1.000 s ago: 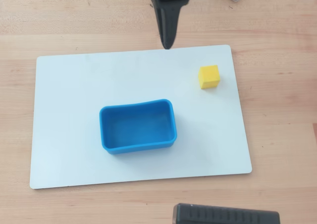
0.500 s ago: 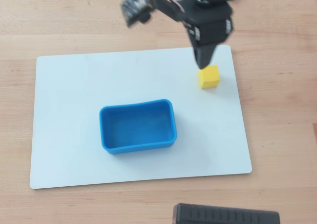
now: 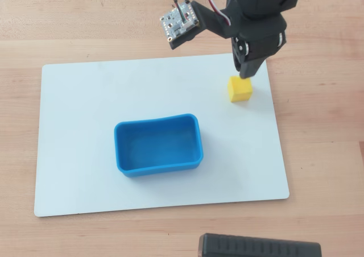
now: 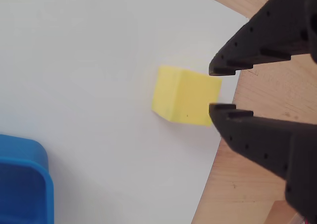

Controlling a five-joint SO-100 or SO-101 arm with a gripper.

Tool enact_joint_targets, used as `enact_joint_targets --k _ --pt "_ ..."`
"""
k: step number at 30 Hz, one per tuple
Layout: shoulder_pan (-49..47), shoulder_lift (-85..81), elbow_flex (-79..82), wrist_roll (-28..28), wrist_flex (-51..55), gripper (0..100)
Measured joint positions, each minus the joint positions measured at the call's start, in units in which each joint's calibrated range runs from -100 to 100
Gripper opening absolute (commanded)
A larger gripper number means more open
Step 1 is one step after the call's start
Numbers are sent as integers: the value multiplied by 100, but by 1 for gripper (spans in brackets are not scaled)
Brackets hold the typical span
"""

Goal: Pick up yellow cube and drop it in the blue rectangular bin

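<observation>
The small bright-yellow cube (image 4: 184, 96) sits on the white board (image 3: 85, 98), well apart from the soft blue rectangular bin (image 3: 196, 135). The black gripper (image 4: 216, 89) hovers just beside the cube, its jaws only a little way apart and holding nothing. I think it should open wider and go down with one finger on each side of the cube before it squeezes.

arm – enters overhead view from top right, angled downward | gripper (image 4: 216, 89) – jaws parted by a narrow gap, nothing clamped between them
</observation>
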Motion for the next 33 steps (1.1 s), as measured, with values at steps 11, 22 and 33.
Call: enact_joint_targets --k 11,22,33 --pt "39 166 0 -98 152 26" --pt "39 582 0 -127 197 26" --pt "39 988 -47 -142 -54 26"
